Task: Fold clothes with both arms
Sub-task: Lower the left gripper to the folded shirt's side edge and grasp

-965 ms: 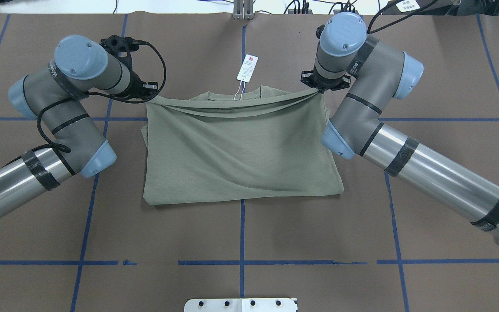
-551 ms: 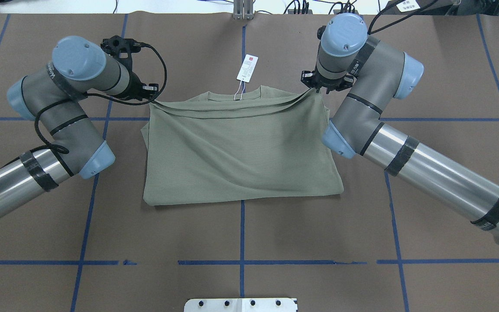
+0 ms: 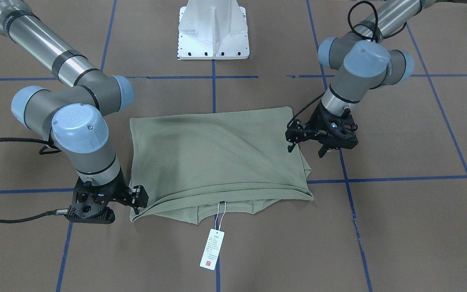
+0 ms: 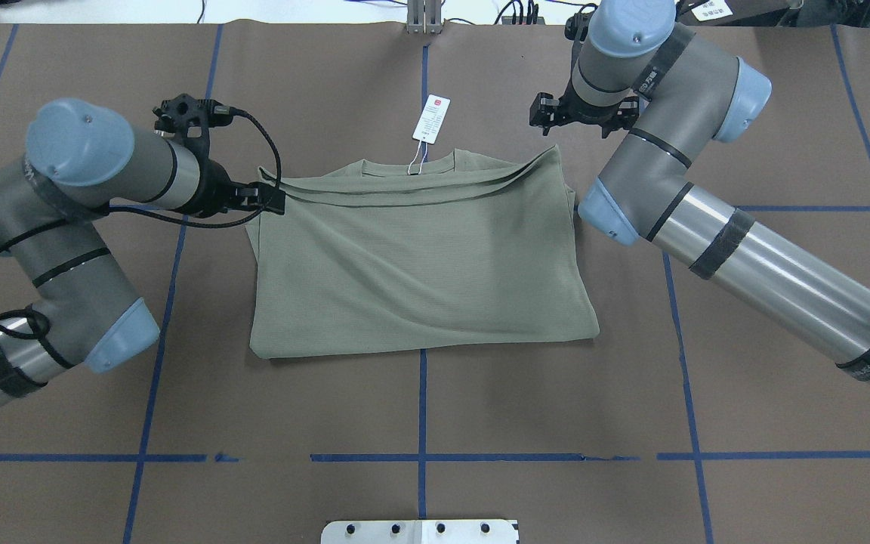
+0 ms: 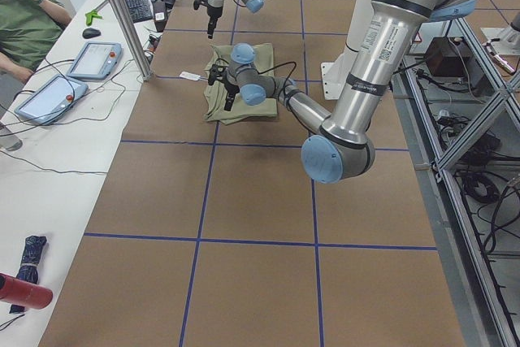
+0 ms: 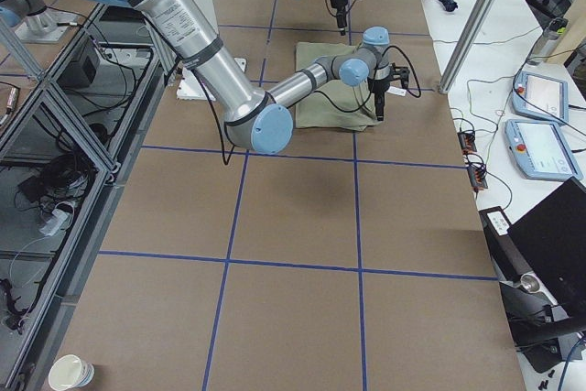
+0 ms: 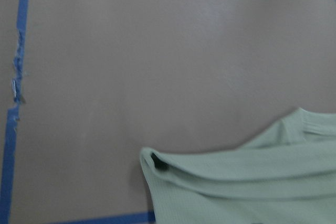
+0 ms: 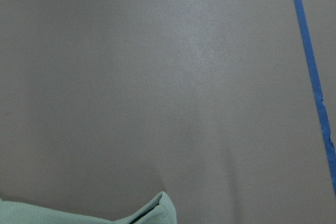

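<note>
Standing behind the robot, with 12 o'clock pointing away from it, I see the green shirt (image 4: pixel 420 272) lying flat in the middle of the brown surface (image 4: pixel 420 408). It is folded into a rough rectangle. Its doubled edge sits at 6 o'clock. At 12 o'clock the top layer's hem stops just short of the ribbed collar (image 4: pixel 408 165), which peeks out beyond it. The white hang tag (image 4: pixel 432 119) lies on the surface past the collar on its string, also at 12 o'clock.

The left pincer (image 3: pixel 306 149) hangs above the surface beside the shirt's 10 o'clock corner, with its two black fingers parted and nothing between them. The right pincer (image 3: pixel 138 199) hovers by the 2 o'clock corner, clear of the cloth. It grips nothing, and its jaws look parted too, though that is less plain to see. Each wrist camera looks down on bare surface, with only a corner of the shirt lying loose at the bottom of its view.

Blue tape lines (image 4: pixel 421 363) mark the surface in a grid, and one of them runs under the shirt's middle from 6 to 12 o'clock. The white pedestal base (image 3: pixel 213 32) stands at 6 o'clock from the shirt, well apart from it.
</note>
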Robot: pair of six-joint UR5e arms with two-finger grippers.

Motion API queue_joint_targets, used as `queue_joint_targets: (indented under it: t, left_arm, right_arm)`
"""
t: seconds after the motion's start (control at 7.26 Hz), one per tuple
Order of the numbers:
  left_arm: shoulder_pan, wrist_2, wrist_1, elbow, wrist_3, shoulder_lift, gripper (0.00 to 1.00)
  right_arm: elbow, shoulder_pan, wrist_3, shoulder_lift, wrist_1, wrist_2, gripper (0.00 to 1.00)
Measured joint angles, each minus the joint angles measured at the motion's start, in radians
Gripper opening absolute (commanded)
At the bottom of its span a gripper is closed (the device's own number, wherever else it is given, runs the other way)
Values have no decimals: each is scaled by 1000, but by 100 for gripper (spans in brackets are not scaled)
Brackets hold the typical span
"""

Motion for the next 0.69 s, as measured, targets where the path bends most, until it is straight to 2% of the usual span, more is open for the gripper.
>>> queue_joint_targets:
  t: [0.14,0.28,0.69]
  left_arm:
    - [56,30,-31,-62,-69,55,99]
    - [113,68,-74,-94,-134,106,91]
    - [230,149,-149,-102,-267,178,72]
  right_arm:
    - [0,5,-6,0,0,6,100]
    - [0,7,-7,-1,1,9,100]
    - [1,6,-9,-3,2,9,100]
